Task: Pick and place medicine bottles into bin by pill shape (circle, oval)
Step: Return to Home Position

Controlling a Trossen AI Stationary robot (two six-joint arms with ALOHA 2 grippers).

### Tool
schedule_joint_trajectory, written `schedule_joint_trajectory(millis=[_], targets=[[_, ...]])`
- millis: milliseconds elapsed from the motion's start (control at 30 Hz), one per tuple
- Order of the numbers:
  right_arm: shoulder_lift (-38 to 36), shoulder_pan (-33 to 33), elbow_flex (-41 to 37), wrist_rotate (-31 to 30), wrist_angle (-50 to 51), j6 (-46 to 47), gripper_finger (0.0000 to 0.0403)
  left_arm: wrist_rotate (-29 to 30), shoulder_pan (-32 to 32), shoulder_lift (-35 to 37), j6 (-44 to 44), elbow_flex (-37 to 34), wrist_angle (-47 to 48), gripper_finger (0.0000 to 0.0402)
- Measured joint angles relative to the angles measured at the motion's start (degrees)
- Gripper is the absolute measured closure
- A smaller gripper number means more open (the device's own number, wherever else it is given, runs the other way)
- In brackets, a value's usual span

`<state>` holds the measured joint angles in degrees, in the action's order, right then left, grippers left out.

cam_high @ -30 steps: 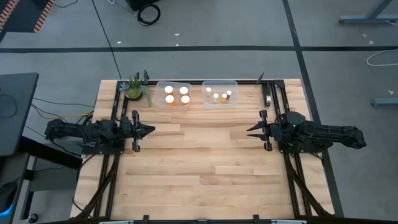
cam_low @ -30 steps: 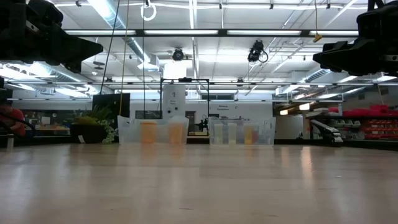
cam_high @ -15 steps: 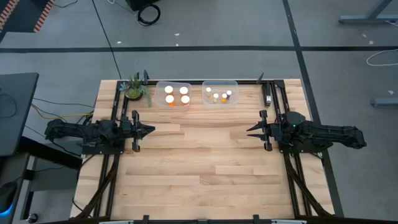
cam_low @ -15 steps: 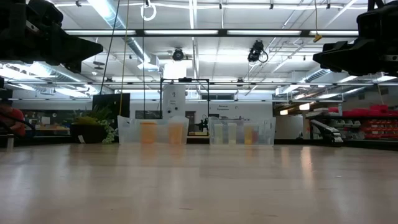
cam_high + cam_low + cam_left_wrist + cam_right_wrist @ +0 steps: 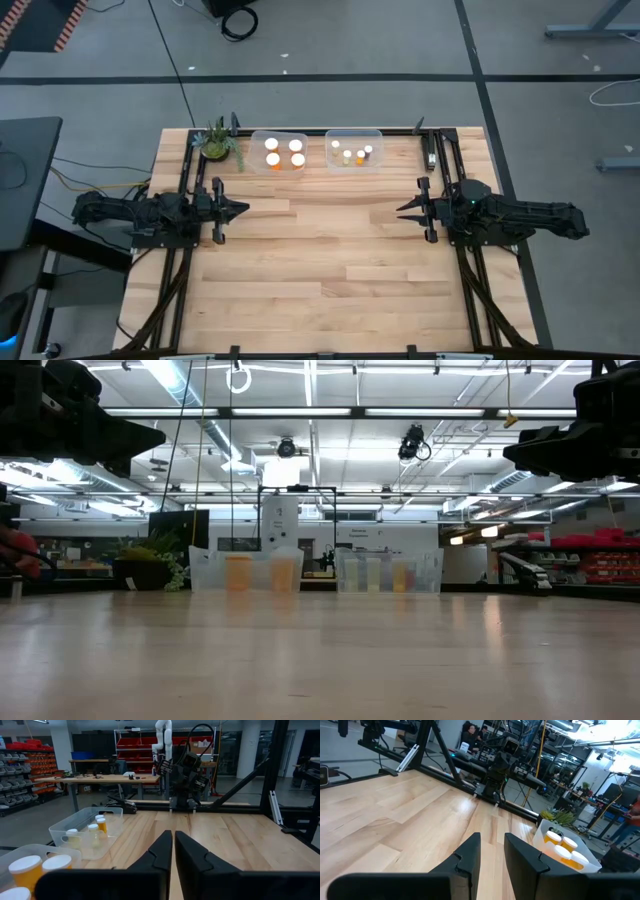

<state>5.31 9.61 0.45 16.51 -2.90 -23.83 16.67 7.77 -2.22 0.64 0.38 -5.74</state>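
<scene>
Four larger bottles with white caps and orange bodies (image 5: 284,152) stand in the left clear bin (image 5: 256,160). Several smaller bottles (image 5: 352,154) stand in the right clear bin (image 5: 374,136). Both bins stand at the table's far edge. My left gripper (image 5: 246,208) hovers at the table's left side, shut and empty, its fingers pointing toward the table's middle. My right gripper (image 5: 400,210) hovers at the right side, facing it, empty, with a narrow gap between its fingers (image 5: 492,851). In the left wrist view the larger bottles (image 5: 30,869) are nearer than the smaller ones (image 5: 97,826).
A small green potted plant (image 5: 217,143) stands left of the left bin. Black frame rails (image 5: 437,150) run along the table's sides and far edge. Bare wooden tabletop (image 5: 320,260) lies between the arms and toward the near edge. A person shows in the room beyond (image 5: 631,817).
</scene>
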Motion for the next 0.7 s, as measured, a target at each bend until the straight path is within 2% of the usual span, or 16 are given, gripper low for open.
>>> schedule_joint_trajectory(millis=[700], targets=[[0.0, 0.0, 0.0, 0.0, 0.0, 0.0, 0.0310, 0.0, 0.0, 0.0, 0.0, 0.0, 0.0, 0.0371]])
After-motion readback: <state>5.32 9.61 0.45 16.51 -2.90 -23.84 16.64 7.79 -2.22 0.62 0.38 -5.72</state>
